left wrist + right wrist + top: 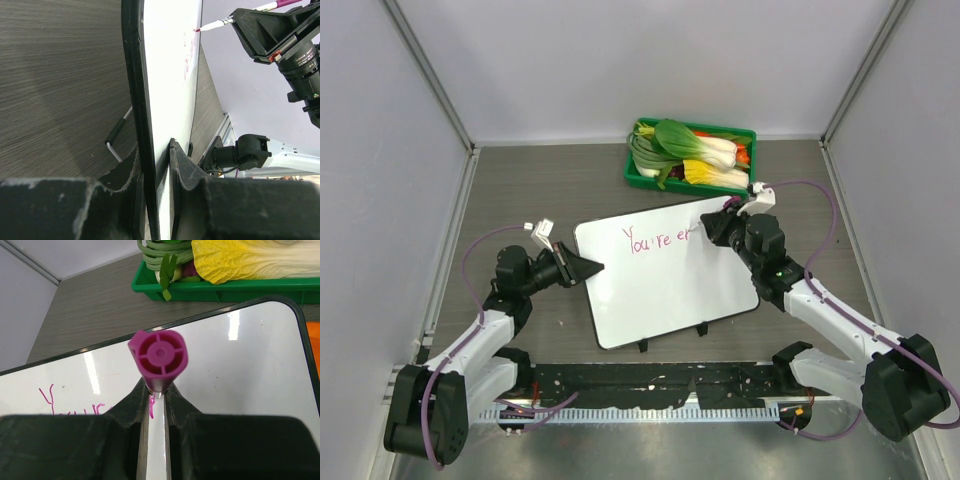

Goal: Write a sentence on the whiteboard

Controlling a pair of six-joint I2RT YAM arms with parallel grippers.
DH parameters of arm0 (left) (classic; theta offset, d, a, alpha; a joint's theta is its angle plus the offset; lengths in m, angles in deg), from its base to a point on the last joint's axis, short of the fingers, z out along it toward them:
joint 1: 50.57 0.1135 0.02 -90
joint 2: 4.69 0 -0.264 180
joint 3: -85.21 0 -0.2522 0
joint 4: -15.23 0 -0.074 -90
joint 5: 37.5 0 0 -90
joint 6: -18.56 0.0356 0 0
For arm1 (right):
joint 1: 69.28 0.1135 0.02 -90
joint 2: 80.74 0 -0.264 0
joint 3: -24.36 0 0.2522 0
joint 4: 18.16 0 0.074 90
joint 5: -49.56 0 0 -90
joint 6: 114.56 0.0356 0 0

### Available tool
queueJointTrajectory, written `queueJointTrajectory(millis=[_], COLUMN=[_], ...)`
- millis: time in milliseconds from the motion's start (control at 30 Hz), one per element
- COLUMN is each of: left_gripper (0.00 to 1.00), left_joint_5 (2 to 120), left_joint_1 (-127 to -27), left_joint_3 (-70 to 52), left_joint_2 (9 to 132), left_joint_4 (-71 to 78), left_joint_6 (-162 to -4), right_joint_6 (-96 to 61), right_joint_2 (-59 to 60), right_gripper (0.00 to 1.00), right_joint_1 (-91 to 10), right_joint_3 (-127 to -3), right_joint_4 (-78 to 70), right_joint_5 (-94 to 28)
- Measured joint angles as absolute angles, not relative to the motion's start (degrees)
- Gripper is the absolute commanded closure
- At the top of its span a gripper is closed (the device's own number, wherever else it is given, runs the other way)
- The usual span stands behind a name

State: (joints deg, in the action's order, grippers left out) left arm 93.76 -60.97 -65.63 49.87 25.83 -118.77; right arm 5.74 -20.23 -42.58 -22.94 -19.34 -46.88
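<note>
The whiteboard (665, 285) is propped up at a tilt on a stand above the table, with a thin black rim and the stand's small black feet at its near edge. Pink handwriting (656, 239) runs along its far part, reading about "You're" and the start of another word. My left gripper (588, 267) is shut on the board's left edge; in the left wrist view its jaws clamp the rim (134, 90). My right gripper (708, 229) is shut on a magenta marker (159, 355), whose tip (196, 30) touches the board at the end of the writing. The marker's end hides the tip in the right wrist view.
A green tray (636, 176) of vegetables, bok choy and cabbage, stands just beyond the board's far edge; it also shows in the right wrist view (210, 290). A bent metal rod with a black sleeve, part of the stand, is behind the board. Grey walls enclose the table.
</note>
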Motion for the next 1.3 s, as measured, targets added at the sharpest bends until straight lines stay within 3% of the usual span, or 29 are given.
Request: queueJointTrajectory(millis=[1300], left_gripper=[1.0], left_joint_5=[93.71], left_joint_1=[-61.03], left_joint_3=[-65.61], left_joint_2=[49.87], left_joint_4=[25.83], left_joint_6=[-118.75], right_joint_6=[5.63], right_joint_2=[-26.15], right_gripper=[0.99], right_joint_1=[-42.91], right_joint_3=[-24.32], right_joint_4=[-13.75], right_joint_5=[-45.29])
